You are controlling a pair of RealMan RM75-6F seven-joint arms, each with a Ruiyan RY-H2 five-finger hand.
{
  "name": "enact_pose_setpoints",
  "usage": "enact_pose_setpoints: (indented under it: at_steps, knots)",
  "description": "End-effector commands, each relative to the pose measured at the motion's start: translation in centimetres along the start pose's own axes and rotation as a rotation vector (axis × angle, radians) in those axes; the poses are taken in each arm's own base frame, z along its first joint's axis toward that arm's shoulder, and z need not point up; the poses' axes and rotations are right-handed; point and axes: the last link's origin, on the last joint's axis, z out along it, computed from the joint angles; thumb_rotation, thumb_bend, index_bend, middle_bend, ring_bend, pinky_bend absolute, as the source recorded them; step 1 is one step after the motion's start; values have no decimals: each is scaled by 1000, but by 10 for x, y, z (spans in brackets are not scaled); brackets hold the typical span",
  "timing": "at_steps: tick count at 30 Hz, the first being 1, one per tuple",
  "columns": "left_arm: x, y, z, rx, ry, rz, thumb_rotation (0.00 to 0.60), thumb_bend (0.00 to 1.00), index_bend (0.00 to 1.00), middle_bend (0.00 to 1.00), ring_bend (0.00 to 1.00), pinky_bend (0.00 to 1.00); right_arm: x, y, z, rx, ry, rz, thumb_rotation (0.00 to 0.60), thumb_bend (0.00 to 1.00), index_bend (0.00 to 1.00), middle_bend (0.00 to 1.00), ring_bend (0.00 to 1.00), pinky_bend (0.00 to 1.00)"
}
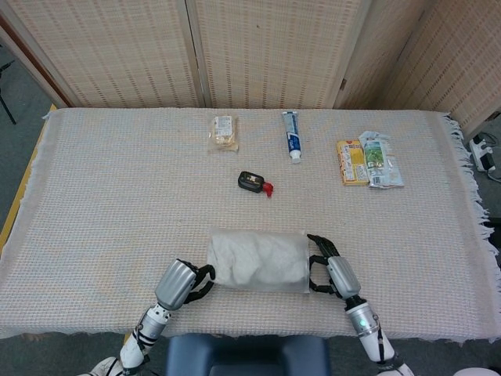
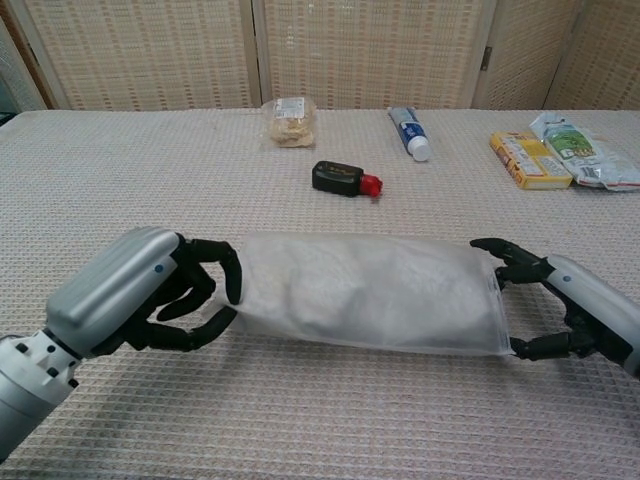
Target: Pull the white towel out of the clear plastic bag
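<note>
The clear plastic bag (image 2: 370, 292) is laid lengthwise between the two hands, near the front edge of the table (image 1: 117, 196), and the white towel (image 1: 252, 257) is seen through the film, filling most of the bag's length. This layout is judged deliberate: one end is offered to each hand, so that the bag can be anchored at one end while the towel is drawn from the other.

The left hand (image 2: 135, 297) is curled around the bag's left end. Its fingers (image 2: 222, 270) are bent over the top of the film while the thumb is brought in from below, so the end appears pinched; whether only film or also a fold of towel is caught there cannot be told.

The right hand (image 2: 572, 311) is set at the opposite end with its fingers (image 2: 505, 252) spread wide. An upper fingertip is laid against the bag's top corner and a lower one is placed at the bottom corner (touching or just beside it). Nothing is gripped by this hand.

The towel is thus lodged wholly inside the bag, between the two sets of fingertips: its left part lies just beyond the left fingertips, its right part just inside the film at the right fingertips. The pull is judged not yet begun.
</note>
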Motion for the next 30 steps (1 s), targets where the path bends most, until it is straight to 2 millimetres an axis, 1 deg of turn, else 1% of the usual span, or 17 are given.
enact_pose_setpoints:
  at_steps: [1,6,12,18,23,30]
  knots:
    - [1,-2,1,6,2,6,600,506,662,1000,1000,1000,9,0,-3,8,16,-25,600,770,686,63,0,0]
    - [3,-6,3,15,7,15,600,504,662,1000,1000,1000,25,1,-7,8,40,-70,600,777,690,65,0,0]
    - [7,-17,5,37,13,52,600,505,665,1000,1000,1000,50,4,-13,-5,73,-140,600,778,691,66,0,0]
    - [15,-41,6,84,13,115,600,505,665,1000,1000,1000,80,5,-20,-15,119,-209,600,778,691,67,0,0]
    - [26,-67,4,135,15,179,600,505,666,1000,1000,1000,108,8,-26,-38,159,-277,600,778,691,67,0,0]
    - [40,-100,-1,217,13,255,600,505,666,1000,1000,1000,146,19,-35,-92,219,-337,600,777,691,67,0,0]
